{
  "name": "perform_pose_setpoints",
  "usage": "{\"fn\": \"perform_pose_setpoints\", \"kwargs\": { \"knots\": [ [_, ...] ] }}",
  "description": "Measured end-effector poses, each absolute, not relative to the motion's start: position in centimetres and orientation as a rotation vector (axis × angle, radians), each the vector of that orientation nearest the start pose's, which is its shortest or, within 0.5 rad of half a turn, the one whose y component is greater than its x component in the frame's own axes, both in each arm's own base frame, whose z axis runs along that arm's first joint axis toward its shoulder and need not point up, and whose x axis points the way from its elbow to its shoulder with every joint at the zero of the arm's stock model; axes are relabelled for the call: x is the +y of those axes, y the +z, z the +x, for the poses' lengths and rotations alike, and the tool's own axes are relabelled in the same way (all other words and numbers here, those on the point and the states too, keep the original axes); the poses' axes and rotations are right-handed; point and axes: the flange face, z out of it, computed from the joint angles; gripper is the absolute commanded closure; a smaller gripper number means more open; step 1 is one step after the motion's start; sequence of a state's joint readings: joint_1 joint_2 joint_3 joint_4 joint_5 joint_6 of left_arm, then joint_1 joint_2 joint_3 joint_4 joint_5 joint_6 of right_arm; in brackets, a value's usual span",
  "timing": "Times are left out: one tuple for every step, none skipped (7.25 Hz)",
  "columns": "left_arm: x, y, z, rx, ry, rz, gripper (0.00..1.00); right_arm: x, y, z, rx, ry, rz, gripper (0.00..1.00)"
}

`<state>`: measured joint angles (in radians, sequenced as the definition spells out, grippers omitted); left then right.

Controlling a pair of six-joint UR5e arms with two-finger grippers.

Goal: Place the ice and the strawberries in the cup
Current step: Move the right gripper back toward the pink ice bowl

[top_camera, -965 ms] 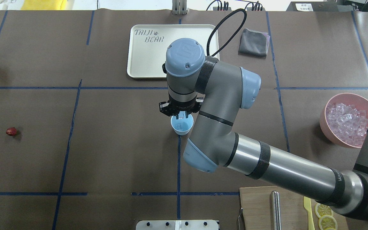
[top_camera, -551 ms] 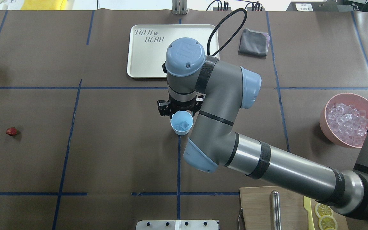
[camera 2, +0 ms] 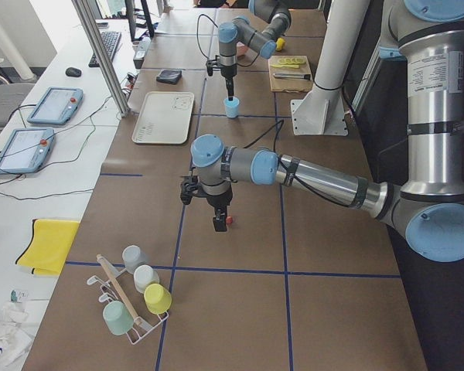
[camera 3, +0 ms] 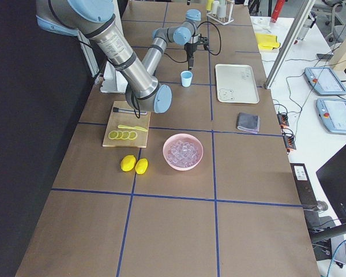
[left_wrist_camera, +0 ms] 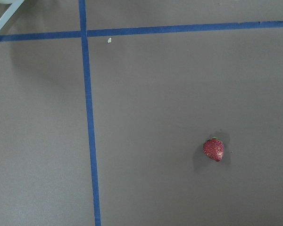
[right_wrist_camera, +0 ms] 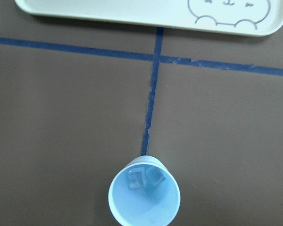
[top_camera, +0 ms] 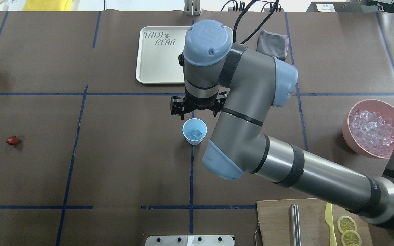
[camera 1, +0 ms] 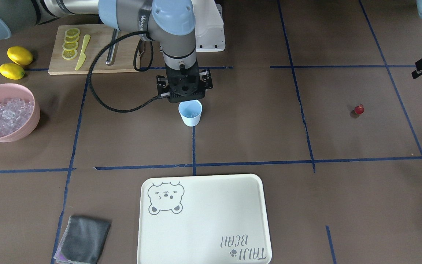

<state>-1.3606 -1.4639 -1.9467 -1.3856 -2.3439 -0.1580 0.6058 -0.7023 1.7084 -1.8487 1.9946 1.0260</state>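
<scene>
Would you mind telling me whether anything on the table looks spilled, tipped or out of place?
Nothing stands out. The cup stands upright with two ice cubes inside and none spilled beside it; the strawberry lies alone on the table, far from it.

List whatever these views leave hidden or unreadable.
Right end effector: finger gap hidden under its own wrist overhead, behind its body front-facing.
Left end effector: tiny in exterior left, cut off by front-facing view's edge.
Grey cloth: partly behind right arm overhead.
Lemon slices: cropped by overhead's bottom edge.
</scene>
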Motion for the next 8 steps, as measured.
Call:
{"fn": "perform_pose_setpoints", "kwargs": {
  "knots": [
    [-44.2, 54.3, 2.9, 0.774, 0.082, -0.063, 0.0, -46.0, 10.9, -45.3, -0.836, -0.089, 0.077, 0.0],
    [-44.2, 54.3, 2.9, 0.775, 0.083, -0.062, 0.0, -46.3, 12.7, -40.4, -0.84, -0.11, 0.125, 0.0],
    [-44.2, 54.2, 2.9, 0.775, 0.08, -0.061, 0.0, -46.9, 15.2, -36.2, -0.828, -0.151, 0.167, 0.0],
    [-44.2, 54.0, 2.9, 0.776, 0.069, -0.063, 0.0, -47.9, 18.3, -32.8, -0.807, -0.196, 0.186, 0.0],
    [-44.2, 53.8, 3.1, 0.775, 0.06, -0.065, 0.0, -48.7, 21.7, -30.0, -0.779, -0.246, 0.198, 0.0],
    [-44.3, 53.8, 3.7, 0.774, 0.063, -0.068, 0.0, -49.4, 25.4, -27.2, -0.757, -0.289, 0.207, 0.0],
    [-44.4, 53.7, 4.7, 0.775, 0.065, -0.068, 0.0, -49.8, 29.2, -24.8, -0.748, -0.321, 0.219, 0.0],
    [-44.4, 53.6, 5.7, 0.776, 0.059, -0.069, 0.0, -49.9, 32.6, -22.6, -0.743, -0.346, 0.234, 0.0]
  ]
}}
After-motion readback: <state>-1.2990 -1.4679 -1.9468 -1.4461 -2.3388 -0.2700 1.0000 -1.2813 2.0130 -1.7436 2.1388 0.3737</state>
